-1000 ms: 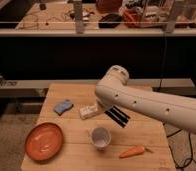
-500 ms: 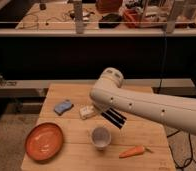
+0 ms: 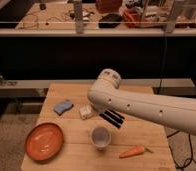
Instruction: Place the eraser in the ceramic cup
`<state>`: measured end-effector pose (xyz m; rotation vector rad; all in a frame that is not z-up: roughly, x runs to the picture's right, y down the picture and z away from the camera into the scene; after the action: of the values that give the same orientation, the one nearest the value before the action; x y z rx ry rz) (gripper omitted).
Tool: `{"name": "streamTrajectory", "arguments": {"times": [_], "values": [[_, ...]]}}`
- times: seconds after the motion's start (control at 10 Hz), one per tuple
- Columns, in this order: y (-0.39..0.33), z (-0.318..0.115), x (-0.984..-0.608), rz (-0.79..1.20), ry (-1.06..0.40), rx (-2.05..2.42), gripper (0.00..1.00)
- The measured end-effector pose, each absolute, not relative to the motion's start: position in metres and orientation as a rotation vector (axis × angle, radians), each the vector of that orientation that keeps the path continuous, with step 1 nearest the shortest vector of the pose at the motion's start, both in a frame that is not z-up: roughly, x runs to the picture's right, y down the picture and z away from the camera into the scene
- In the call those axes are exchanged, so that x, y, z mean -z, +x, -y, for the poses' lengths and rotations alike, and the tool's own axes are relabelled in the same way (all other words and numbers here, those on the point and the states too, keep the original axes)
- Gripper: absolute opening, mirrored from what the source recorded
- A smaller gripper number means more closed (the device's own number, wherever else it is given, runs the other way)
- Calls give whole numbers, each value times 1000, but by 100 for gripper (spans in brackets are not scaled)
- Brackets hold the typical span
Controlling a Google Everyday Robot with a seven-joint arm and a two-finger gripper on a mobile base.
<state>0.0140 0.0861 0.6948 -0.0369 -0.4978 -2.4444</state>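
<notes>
One white robot arm [image 3: 141, 107] reaches in from the right across a wooden desk [image 3: 73, 155], with its rounded end above the middle of the desk. The gripper [image 3: 111, 116] sits tucked under the arm's lower edge, up and to the right of the ceramic cup [image 3: 100, 138]. Its jaws are closed and empty.

The eraser is a small white rectangular block. It is about as long as the cup is wide. It lies on the desk, to the left of the gripper, not inside the cup.

The cup is small, round and white with a pale interior, standing upright near the front of the desk. An orange plate [image 3: 43, 142] lies at the front left, well apart from the cup. A blue sponge [image 3: 63, 106] lies behind it, to the left of the gripper. A carrot [image 3: 132, 151] lies to the right of the cup.
</notes>
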Motion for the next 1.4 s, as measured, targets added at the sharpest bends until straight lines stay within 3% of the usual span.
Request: {"name": "streamTrajectory", "arguments": {"times": [1.4], "values": [[34, -74, -663, 661, 504, 2284, 0]]}}
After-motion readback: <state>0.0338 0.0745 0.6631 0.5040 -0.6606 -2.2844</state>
